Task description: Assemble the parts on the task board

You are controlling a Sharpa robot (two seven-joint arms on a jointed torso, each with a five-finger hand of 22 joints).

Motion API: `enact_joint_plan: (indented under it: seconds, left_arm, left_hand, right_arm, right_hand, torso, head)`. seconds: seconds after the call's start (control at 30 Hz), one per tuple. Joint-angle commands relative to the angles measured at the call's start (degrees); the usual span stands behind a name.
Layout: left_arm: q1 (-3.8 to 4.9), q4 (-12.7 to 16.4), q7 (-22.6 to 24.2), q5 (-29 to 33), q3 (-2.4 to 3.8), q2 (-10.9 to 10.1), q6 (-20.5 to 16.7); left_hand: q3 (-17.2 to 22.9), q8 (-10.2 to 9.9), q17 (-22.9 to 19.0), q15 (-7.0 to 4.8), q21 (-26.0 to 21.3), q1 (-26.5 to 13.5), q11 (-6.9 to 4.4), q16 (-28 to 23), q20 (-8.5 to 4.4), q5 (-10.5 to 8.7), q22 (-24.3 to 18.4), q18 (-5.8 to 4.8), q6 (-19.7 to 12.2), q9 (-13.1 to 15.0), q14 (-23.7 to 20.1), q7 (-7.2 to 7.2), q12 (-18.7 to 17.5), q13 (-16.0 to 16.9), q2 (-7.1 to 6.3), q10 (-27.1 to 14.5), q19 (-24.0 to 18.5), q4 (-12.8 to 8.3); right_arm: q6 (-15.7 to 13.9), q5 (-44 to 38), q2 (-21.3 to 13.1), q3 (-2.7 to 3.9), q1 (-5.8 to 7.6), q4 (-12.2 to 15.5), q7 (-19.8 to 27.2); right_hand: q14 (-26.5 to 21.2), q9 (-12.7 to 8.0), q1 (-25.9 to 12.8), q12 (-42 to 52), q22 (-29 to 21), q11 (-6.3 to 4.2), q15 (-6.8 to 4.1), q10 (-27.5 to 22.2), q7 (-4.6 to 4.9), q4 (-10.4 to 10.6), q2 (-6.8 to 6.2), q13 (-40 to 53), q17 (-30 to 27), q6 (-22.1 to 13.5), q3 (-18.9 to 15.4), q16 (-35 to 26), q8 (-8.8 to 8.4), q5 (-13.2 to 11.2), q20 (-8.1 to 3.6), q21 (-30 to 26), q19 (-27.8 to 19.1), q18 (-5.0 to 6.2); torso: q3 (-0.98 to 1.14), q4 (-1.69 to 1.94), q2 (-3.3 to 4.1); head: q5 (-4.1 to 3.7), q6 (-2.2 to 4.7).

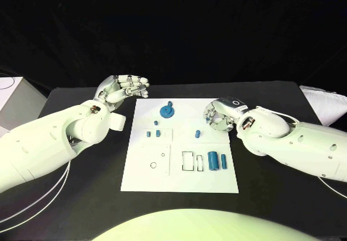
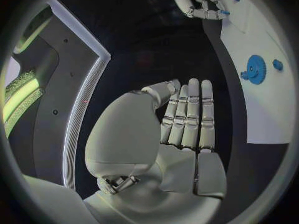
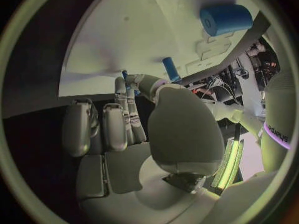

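A flat white rectangular task board (image 1: 145,175) lies mid-table with small blue plastic parts (image 1: 213,160) on it, including a blue gear (image 1: 168,111) near its far edge. The right hand (image 1: 219,115) hovers at the board's right edge, fingertips pinching a small blue piece (image 3: 125,76), mostly hidden. The left hand (image 1: 124,88), empty with straight fingers, sits beyond the far left corner.

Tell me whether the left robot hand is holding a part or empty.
Empty. The left robot hand shows flat, straight fingers with nothing in them, off the task board beside the blue gear.
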Motion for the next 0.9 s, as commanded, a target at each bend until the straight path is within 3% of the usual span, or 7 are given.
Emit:
enact_joint_plan:
  seconds: [0.03,0.23,0.4,0.6,0.77,0.9]
  left_arm:
    - [-0.01,-0.14,0.59,-0.23,0.05,0.1,0.24]
    - [-0.01,-0.52,0.62,-0.16,0.04,0.03,0.21]
    - [-0.03,-0.78,0.67,0.01,0.04,0.08,0.18]
    - [-0.14,-0.92,0.61,0.05,0.04,0.29,0.39]
    - [-0.46,-0.96,0.57,0.1,0.04,0.38,0.57]
    - [-0.56,-1.03,0.54,0.14,0.04,0.51,0.63]
  left_hand:
    - [-0.04,-0.22,0.07,0.18,0.29,-0.36,-0.05,-0.17,0.0,0.37,0.07,-0.22,-0.02,-0.07,-0.19,0.27,-0.19,-0.07,-0.01,-0.3,-0.36,-0.3]
    - [0.0,-0.26,0.09,0.19,0.33,-0.41,-0.02,-0.15,0.02,0.4,0.11,-0.19,-0.12,-0.1,-0.21,0.3,-0.22,-0.08,-0.04,-0.43,-0.41,-0.35]
    - [0.22,-0.68,0.17,0.26,0.57,-0.57,0.15,-0.01,0.16,0.43,0.31,-0.07,-0.98,-0.33,-0.23,0.59,-0.22,-0.04,-0.08,-0.84,-0.52,-0.61]
    - [0.26,-0.73,0.19,0.27,0.62,-0.59,0.17,0.01,0.18,0.43,0.34,-0.06,-1.1,-0.36,-0.24,0.63,-0.2,-0.03,-0.07,-0.89,-0.54,-0.65]
    - [0.28,-0.79,0.19,0.28,0.64,-0.62,0.19,0.02,0.2,0.42,0.36,-0.05,-1.2,-0.39,-0.25,0.66,-0.2,-0.03,-0.08,-0.94,-0.55,-0.67]
    - [0.31,-0.85,0.21,0.31,0.67,-0.68,0.23,0.04,0.24,0.42,0.39,-0.04,-1.33,-0.42,-0.27,0.72,-0.18,-0.02,-0.08,-1.01,-0.6,-0.7]
  right_arm:
    - [-1.26,1.67,-0.61,0.21,0.27,1.06,0.85]
    - [-1.9,2.59,-2.38,0.74,0.73,4.31,1.02]
    - [-1.65,2.71,-3.49,1.07,0.88,8.01,0.61]
    - [-1.88,3.77,-3.36,1.15,0.64,11.32,0.88]
    - [-2.52,5.19,-2.71,1.17,-0.06,14.33,1.48]
    - [-2.84,5.53,-1.48,1.18,-1.05,15.67,1.95]
  right_hand:
    - [2.91,0.14,0.03,-0.19,5.07,-0.09,-0.45,0.29,0.39,-0.12,0.54,0.0,0.0,0.22,0.19,0.25,0.41,-0.03,-0.43,0.27,2.27,-0.53]
    - [2.91,0.17,-0.04,-0.22,5.1,-0.08,-0.44,0.3,0.39,-0.14,0.51,0.0,-0.01,0.22,0.18,0.26,0.43,-0.13,-0.42,0.33,2.28,-0.54]
    - [2.79,0.46,-0.02,-0.59,5.14,-0.04,-0.39,0.24,0.44,-0.82,0.19,0.05,-0.31,0.09,0.13,0.15,0.52,-1.59,-0.37,0.21,2.17,-0.51]
    - [2.79,0.48,-0.05,-0.62,5.09,-0.03,-0.38,0.24,0.45,-0.83,0.2,0.06,-0.31,0.09,0.12,0.17,0.53,-1.69,-0.37,0.09,2.14,-0.49]
    - [2.77,0.54,0.06,-0.7,5.09,-0.04,-0.38,0.24,0.47,-1.09,0.09,0.08,-0.36,0.06,0.13,0.16,0.54,-1.81,-0.36,0.05,2.12,-0.48]
    - [2.75,0.55,0.07,-0.71,5.06,-0.04,-0.38,0.24,0.48,-1.11,0.08,0.08,-0.46,0.06,0.13,0.07,0.54,-1.81,-0.36,0.0,2.11,-0.47]
  torso:
    - [-0.01,-0.01,-0.06]
    - [-0.01,-0.03,-0.02]
    - [-0.05,-0.01,-0.11]
    - [0.06,0.09,-0.08]
    - [-0.03,0.07,-0.08]
    - [-0.08,0.0,-0.08]
  head:
    - [0.04,0.04]
    - [0.17,0.08]
    - [0.29,0.25]
    - [0.85,0.57]
    - [1.88,0.69]
    - [3.15,0.5]
